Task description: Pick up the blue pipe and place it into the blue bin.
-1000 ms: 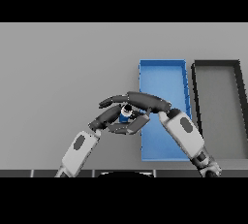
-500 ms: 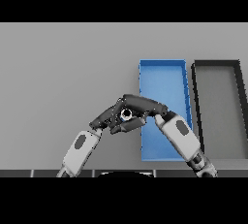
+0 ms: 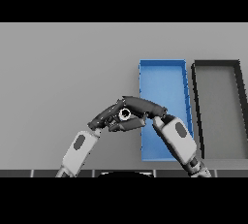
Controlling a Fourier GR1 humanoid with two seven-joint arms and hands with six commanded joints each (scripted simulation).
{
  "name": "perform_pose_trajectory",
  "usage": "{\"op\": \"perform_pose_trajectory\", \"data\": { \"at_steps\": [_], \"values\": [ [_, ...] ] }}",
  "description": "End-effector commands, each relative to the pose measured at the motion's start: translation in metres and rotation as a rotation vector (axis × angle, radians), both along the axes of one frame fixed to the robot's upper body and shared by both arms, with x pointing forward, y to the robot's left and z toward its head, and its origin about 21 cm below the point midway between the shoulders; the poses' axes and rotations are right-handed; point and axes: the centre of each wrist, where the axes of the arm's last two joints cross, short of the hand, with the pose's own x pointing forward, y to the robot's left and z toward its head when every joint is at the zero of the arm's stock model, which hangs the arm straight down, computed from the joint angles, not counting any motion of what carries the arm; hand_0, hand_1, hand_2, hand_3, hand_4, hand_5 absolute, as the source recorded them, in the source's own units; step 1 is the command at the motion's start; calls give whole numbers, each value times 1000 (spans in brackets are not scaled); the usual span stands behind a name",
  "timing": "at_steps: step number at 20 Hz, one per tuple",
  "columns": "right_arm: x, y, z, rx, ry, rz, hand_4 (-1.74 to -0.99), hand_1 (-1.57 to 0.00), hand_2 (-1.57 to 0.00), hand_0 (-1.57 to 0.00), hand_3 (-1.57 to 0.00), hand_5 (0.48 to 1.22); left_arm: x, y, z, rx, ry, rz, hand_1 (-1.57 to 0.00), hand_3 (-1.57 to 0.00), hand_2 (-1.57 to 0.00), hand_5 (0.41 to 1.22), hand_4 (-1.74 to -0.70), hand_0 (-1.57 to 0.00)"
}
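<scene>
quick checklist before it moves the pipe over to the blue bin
1. Pipe held: both the left hand and the right hand are closed together around a small round object; ok, though its blue colour hardly shows, so cannot tell it is the pipe.
2. Lifted off the grey table: cannot tell.
3. Blue bin has free space inside: ok.
4. Hands over the bin: not ok, they sit at its left edge, mostly outside it.
5. Correct target: ok, the blue bin is nearer than the black bin on its right.
</scene>
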Motion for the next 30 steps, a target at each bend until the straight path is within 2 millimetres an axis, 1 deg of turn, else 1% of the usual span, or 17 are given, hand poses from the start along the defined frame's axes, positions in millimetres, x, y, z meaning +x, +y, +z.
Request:
{"op": "perform_pose_trajectory", "data": {
  "at_steps": [1, 3, 4, 6, 9, 10, 13, 14, 16, 18, 20, 22, 23, 25, 26, 28, 30],
  "values": [
    [0, 4, 0, -10, 9, -9, -1497, -1560, -1560, -1560, -1556, 1206, 0, 0, -1, 36, 1, -5, -875, -672, -855, 1221, -1406, -940],
    [0, 1, 0, -4, 4, -20, -1498, -1564, -1564, -1564, -1561, 1211, 4, 6, 0, 59, -4, -37, -560, -430, -547, 1221, -1250, -601],
    [-1, 2, -1, -23, 11, -26, -1498, -1566, -1566, -1565, -1563, 1213, 2, 4, -4, 75, 7, -47, -448, -344, -437, 1148, -1186, -481],
    [1, 2, 0, -23, 6, -37, -1498, -1568, -1568, -1567, -1566, 1216, 4, 4, -1, 109, 27, -38, -286, -220, -279, 984, -1092, -307],
    [0, 4, 0, -19, -7, -39, -1499, -1569, -1569, -1569, -1568, 1218, -1, 8, -6, 120, 60, -24, -146, -112, -143, 785, -1011, -157],
    [-1, 4, 0, -7, -18, -39, -1499, -1570, -1570, -1570, -1569, 1219, 3, 7, -3, 123, 60, -11, -117, -89, -114, 729, -991, -125],
    [0, 6, -3, 4, -15, -42, -1499, -1570, -1570, -1570, -1570, 1220, 4, 6, -4, 139, 103, 7, -59, -45, -58, 607, -974, -64],
    [2, 4, 0, 23, -19, -36, -1499, -1570, -1570, -1570, -1570, 1220, 5, 7, -8, 142, 110, 16, -47, -36, -46, 578, -973, -51],
    [1, 4, 3, 51, -16, -40, -1497, -1571, -1571, -1571, -1570, 1220, 9, 4, -6, 164, 139, 23, -30, -23, -29, 544, -967, -32],
    [5, 4, 16, 77, 10, -46, -1496, -1571, -1571, -1571, -1571, 1221, 5, 5, -6, 146, 118, 28, -19, -14, -18, 519, -971, -20],
    [10, -1, 29, 110, 31, -30, -1495, -1571, -1571, -1571, -1571, 1221, 8, 8, -6, 176, 134, 44, -12, -9, -11, 501, -968, -13],
    [15, -8, 49, 148, 79, -37, -1494, -1571, -1571, -1571, -1571, 1221, 6, 8, -10, 182, 143, 36, -7, -5, -7, 489, -973, -8],
    [17, -7, 62, 171, 80, -35, -1494, -1571, -1571, -1571, -1571, 1221, 6, 6, -10, 188, 144, 39, -5, -4, -5, 485, -971, -6],
    [22, -13, 90, 209, 89, -37, -1496, -1571, -1571, -1571, -1571, 1221, 4, 7, -10, 195, 142, 36, -3, -2, -3, 475, -961, -3],
    [25, -16, 99, 233, 96, -38, -1496, -1571, -1571, -1571, -1571, 1221, 5, 7, -10, 201, 145, 38, -2, -2, -2, 475, -956, -3],
    [37, -23, 125, 310, 77, -98, -1497, -1571, -1571, -1571, -1571, 1221, 3, 6, -9, 181, 134, 29, -1, -1, -1, 473, -951, -1],
    [48, -37, 139, 349, 60, -185, -1498, -1571, -1571, -1571, -1571, 1221, 0, 12, -9, 174, 121, 27, 0, 0, 0, 468, -947, 0]
  ]
}}
